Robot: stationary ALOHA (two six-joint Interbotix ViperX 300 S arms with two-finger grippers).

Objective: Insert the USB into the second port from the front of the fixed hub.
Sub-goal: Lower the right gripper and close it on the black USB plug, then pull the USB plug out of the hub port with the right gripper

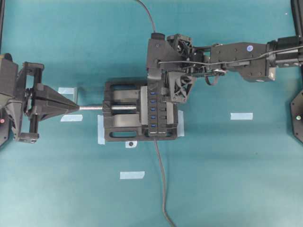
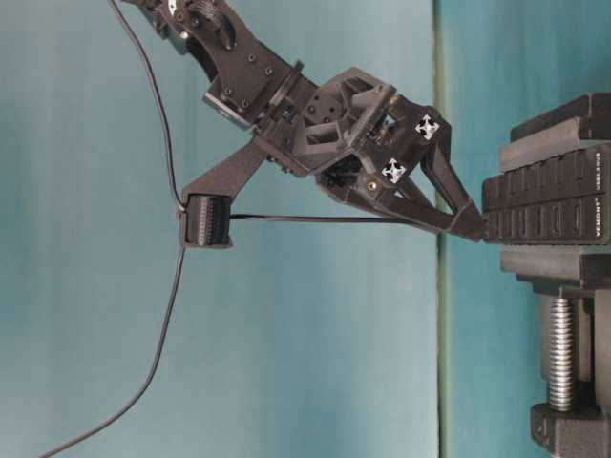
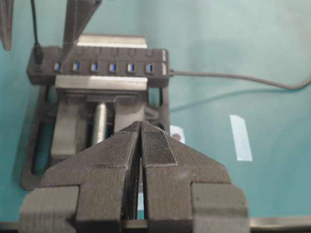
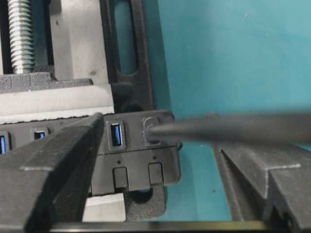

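Note:
The fixed hub [image 1: 158,118] is a black bar with blue ports, clamped in a vise. The USB [image 4: 151,130] sits in the hub's endmost port, at the end away from the thick grey cable. The blue port beside it [image 4: 115,134] is free. Its thin black cable [image 4: 243,127] runs out between the jaws of my right gripper [image 4: 158,141], which stand wide apart and do not touch it. In the overhead view my right gripper [image 1: 158,87] hovers over that far end of the hub. My left gripper [image 1: 75,108] is shut with nothing in it, off the vise screw's tip.
The black vise [image 1: 123,113] with a silver screw [image 1: 94,108] holds the hub mid-table. A thick grey cable [image 1: 163,179] leaves the hub toward the front edge. Tape strips [image 1: 241,116] [image 1: 132,175] lie on the teal mat. The thin cable passes behind my right wrist camera.

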